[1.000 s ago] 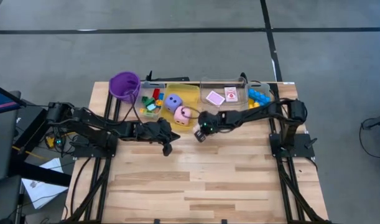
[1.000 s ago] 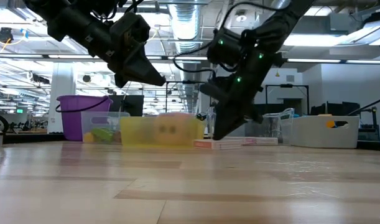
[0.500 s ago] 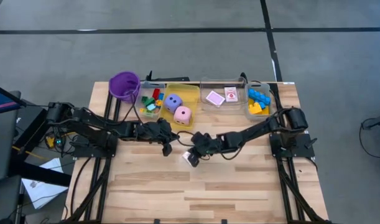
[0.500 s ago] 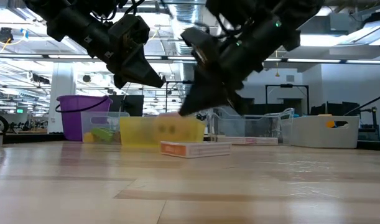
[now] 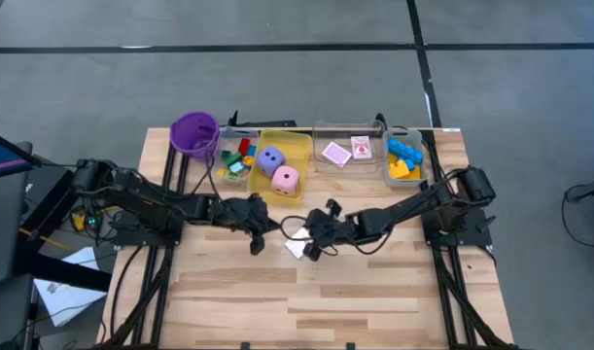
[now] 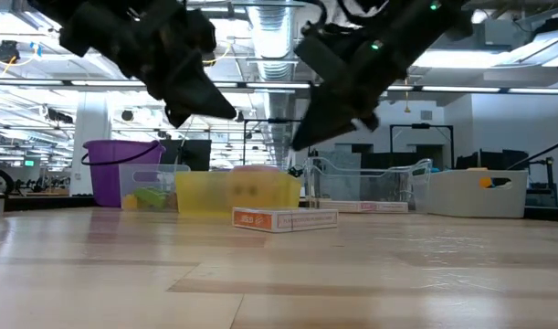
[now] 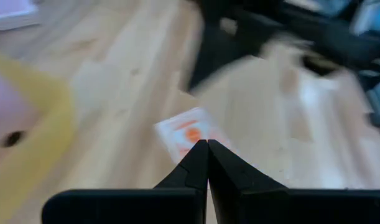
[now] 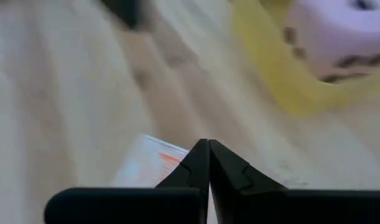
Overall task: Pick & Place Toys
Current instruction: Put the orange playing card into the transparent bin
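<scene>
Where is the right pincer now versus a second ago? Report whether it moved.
Yes. The right pincer has moved away from the yellow bin toward the table's middle, above the card box lying on the wood.

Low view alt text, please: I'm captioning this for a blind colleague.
A flat white-and-orange card box lies alone on the pale wooden table, with the two dark grippers, left and right, both shut, hanging above it. Behind stand a translucent yellow bin, a purple cup and clear bins.

front table (image 5: 335, 292) open | bins (image 5: 289, 148) block rear edge
</scene>
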`<state>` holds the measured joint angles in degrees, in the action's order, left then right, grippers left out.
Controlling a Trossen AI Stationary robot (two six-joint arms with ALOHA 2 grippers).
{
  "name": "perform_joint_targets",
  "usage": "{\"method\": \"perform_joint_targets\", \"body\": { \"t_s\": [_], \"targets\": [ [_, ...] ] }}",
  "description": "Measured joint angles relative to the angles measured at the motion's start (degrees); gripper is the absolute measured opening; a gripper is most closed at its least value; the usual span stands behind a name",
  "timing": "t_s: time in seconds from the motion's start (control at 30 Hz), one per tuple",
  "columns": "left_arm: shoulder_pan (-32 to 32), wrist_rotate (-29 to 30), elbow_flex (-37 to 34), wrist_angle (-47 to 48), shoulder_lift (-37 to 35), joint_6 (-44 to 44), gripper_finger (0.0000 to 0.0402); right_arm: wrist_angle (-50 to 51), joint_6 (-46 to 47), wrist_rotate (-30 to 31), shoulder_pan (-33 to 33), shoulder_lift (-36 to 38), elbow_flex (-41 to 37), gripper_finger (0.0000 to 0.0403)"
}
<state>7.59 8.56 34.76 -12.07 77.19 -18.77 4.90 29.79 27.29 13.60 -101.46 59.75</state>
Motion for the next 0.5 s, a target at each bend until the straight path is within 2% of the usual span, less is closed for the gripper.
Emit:
{"method": "perform_joint_targets", "body": {
  "t_s": [0.1,0.23,0.33,0.4,0.5],
  "targets": [
    [4.1,1.7,0.0,-3.6,1.1,-3.2,0.0,8.0,-0.1,5.0,0.3,2.1,0.0,0.0],
    [10.3,10.9,0.0,-11.3,5.9,-7.9,0.0,19.2,3.7,11.6,0.3,3.2,0.0,0.0],
    [12.9,17.8,0.0,-18.0,12.0,-11.2,0.0,25.2,8.1,14.0,0.2,3.3,0.0,0.0],
    [13.2,20.5,0.0,-21.4,16.1,-14.8,0.0,26.8,9.1,14.6,0.3,3.3,0.0,0.0],
    [12.7,21.1,1.7,-22.0,22.1,-20.9,0.0,25.5,7.4,14.7,0.3,2.7,-0.1,0.0]
  ]
}}
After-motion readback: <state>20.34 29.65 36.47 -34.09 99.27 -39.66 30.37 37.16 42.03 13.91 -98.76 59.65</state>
